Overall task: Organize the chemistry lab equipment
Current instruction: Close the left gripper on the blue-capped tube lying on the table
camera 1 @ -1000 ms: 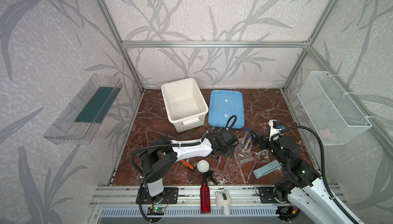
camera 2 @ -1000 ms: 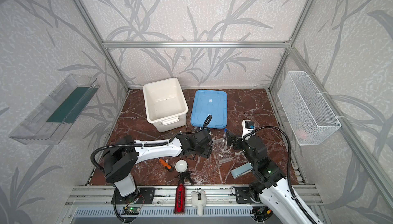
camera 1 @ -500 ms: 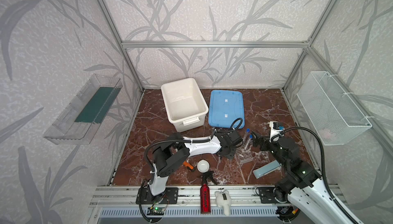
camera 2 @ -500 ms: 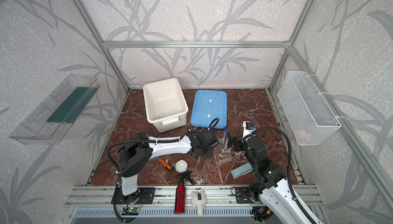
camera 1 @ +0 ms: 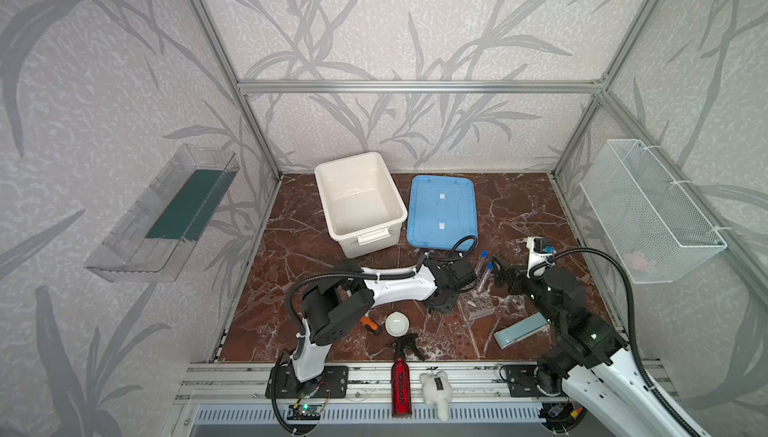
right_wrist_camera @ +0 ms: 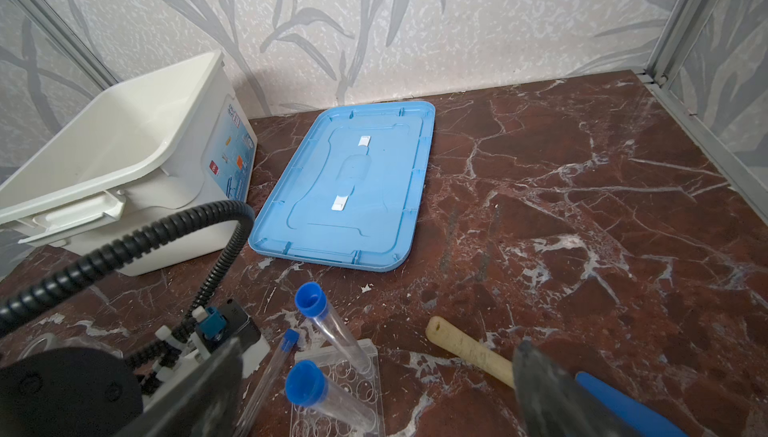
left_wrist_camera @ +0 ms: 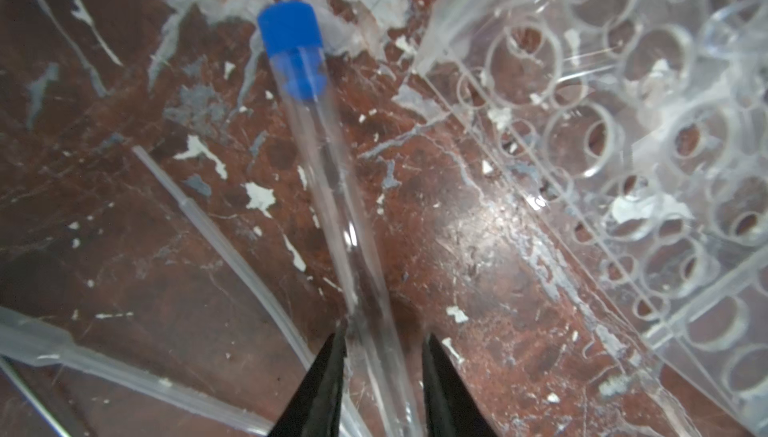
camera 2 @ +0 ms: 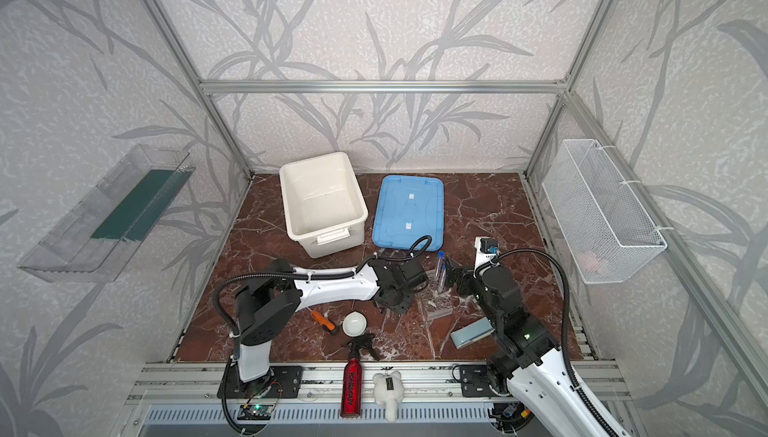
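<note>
In the left wrist view a thin clear blue-capped tube [left_wrist_camera: 328, 173] runs between the black fingertips of my left gripper [left_wrist_camera: 383, 341], which is closing on its lower end. Thin clear droppers [left_wrist_camera: 232, 244] lie beside it on the floor. The clear tube rack [left_wrist_camera: 623, 144] is close by. Two wider blue-capped tubes [right_wrist_camera: 328, 331] stand tilted in the rack [right_wrist_camera: 332, 414], between the wide-open fingers of my right gripper [right_wrist_camera: 374, 389]. In both top views the left gripper [camera 1: 440, 306] [camera 2: 392, 304] is left of the rack [camera 1: 478, 304] and the right gripper [camera 1: 500, 275] is right of it. The white round dish [camera 1: 397, 324] sits nearer the front.
An open white bin [camera 1: 359, 202] and its blue lid [camera 1: 442, 210] lie at the back. The orange-handled screwdriver [camera 1: 370, 325] and the red spray bottle [camera 1: 401, 381] are at the front. A light-blue block [camera 1: 519, 331] lies under the right arm. A wooden handle [right_wrist_camera: 469, 349] rests near the right fingers.
The left gripper's jaws have narrowed around the thin tube, and the left arm has swung its elbow to the right. The right arm has hardly moved.
</note>
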Robot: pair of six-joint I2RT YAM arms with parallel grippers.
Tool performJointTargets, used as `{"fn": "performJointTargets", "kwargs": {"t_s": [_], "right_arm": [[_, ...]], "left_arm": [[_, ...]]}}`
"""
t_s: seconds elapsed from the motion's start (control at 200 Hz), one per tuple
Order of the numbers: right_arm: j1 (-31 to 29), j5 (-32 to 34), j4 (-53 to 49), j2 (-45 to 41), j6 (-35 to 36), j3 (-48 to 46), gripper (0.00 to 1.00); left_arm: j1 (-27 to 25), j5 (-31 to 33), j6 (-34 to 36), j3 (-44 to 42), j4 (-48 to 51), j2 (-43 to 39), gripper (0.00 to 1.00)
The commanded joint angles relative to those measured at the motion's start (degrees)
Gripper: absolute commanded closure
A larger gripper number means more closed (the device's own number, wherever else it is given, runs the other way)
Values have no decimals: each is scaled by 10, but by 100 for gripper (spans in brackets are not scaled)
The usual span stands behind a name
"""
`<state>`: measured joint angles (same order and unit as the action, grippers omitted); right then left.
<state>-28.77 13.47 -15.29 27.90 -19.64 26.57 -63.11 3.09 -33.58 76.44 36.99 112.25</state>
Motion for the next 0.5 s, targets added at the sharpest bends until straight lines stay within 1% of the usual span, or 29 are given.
{"fn": "performJointTargets", "kwargs": {"t_s": [0.0,0.09,0.26,0.4,0.435,0.495], "right_arm": [[-2,7,-5,0,9,7,1],[-2,8,-7,-1,9,6,1],[-2,7,-8,-11,1,0,1],[-2,11,-15,-22,5,1,1],[-2,11,-17,-24,6,1,1],[-2,12,-18,-28,8,1,1]], "left_arm": [[-24,4,1,13,52,5,66],[-25,-6,-1,5,53,6,67],[-24,-10,-4,20,68,25,71],[-15,8,-21,18,76,23,73],[-11,9,-23,13,70,17,76],[-7,13,-25,3,58,7,77]]}}
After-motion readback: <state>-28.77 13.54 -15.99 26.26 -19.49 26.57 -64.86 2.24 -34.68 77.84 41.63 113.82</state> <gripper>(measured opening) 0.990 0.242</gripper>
